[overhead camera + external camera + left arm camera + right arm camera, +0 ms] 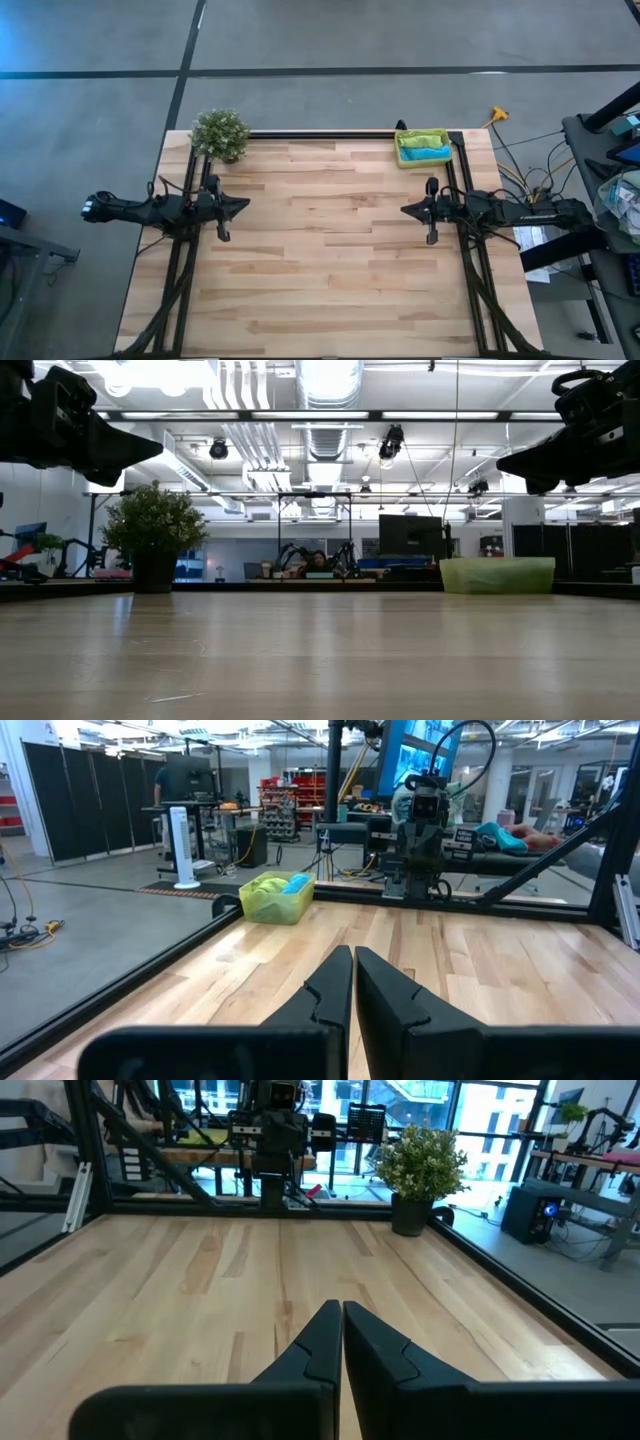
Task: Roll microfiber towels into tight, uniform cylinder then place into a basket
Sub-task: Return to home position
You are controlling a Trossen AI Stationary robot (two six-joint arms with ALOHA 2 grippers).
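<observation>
Even light from above, hard backlight at table height.

Seen from overhead, the pale wooden table top (pixel 330 230) lay brightly and evenly lit, and my left arm (pixel 165 208) and my right arm (pixel 495 210), both dark, threw only thin, soft shadows on it. At table height the long white ceiling strip lights (pixel 330 375) burned out to glare, so both arms showed as black silhouettes and the near boards carried a dull sheen. Past my left gripper (pixel 353 952), black and unlit, bright blue-white panes (pixel 415 755) glowed; past my right gripper (pixel 341 1308), equally dark, tall windows (pixel 400 1100) blazed behind the small green potted plant (pixel 420 1165).
</observation>
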